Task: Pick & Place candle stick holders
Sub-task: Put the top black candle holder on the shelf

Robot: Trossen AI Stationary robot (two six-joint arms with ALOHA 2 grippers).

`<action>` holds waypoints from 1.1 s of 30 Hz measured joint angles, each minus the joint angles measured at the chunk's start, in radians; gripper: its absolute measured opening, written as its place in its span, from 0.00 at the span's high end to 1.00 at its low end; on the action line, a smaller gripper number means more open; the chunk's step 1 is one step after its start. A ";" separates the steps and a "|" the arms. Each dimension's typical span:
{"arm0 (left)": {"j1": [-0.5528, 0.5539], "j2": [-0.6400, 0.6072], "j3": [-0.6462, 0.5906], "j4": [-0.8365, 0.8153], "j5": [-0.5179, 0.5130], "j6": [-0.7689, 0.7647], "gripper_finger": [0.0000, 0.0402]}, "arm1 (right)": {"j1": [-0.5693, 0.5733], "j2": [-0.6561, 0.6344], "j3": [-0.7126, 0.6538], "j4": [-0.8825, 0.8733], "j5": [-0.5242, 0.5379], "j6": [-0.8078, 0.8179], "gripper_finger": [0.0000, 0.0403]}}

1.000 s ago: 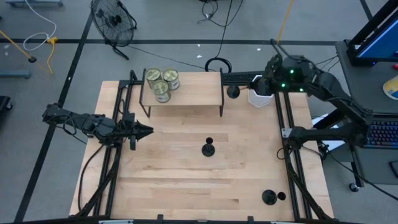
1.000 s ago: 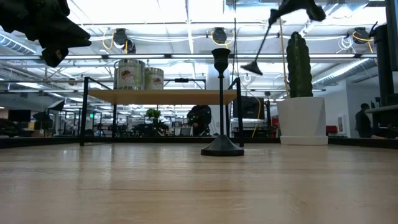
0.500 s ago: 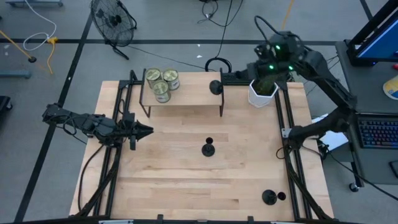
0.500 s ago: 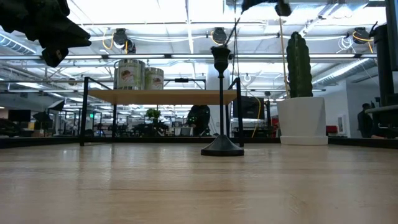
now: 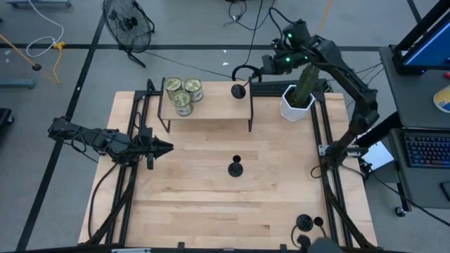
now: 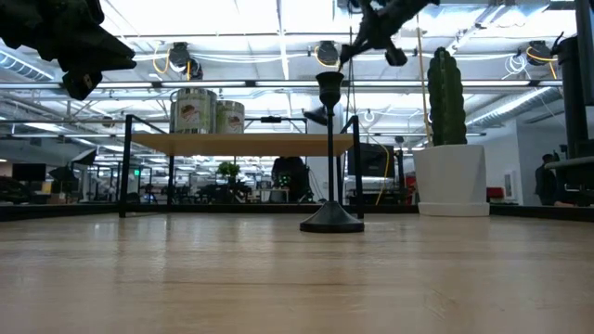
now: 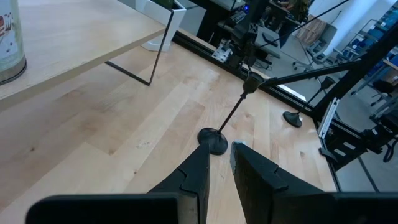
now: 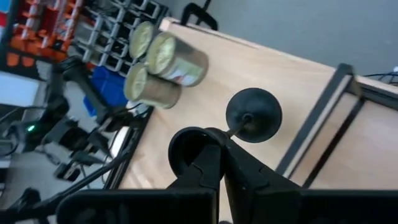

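Carried leftward since earlier, the candle stick holder (image 5: 239,91) now hangs over the shelf (image 5: 211,105), right end effector (image 5: 254,81) clamped tight on its stem; left end effector (image 5: 165,147) barely parted, empty.

The scene is lit evenly and brightly from overhead. In the low view, strong backlight is given by the ceiling light strips (image 6: 278,42), which are blown out to white, so that the arms and a candle stick holder (image 6: 330,153) are seen as dark silhouettes. The near table (image 6: 278,288) surface is rendered soft and out of focus there. Only short, faint shadows are cast on the wood in the high view. The room beyond is slightly blurred in both wrist views.
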 joint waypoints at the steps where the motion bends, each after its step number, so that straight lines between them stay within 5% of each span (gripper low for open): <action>1: 0.000 0.000 0.000 0.000 0.000 0.000 0.82 | -0.007 0.008 0.000 0.002 0.000 -0.002 1.00; 33: 0.000 0.000 0.000 0.000 0.000 0.008 0.82 | -0.042 0.079 -0.001 -0.001 0.002 -0.048 1.00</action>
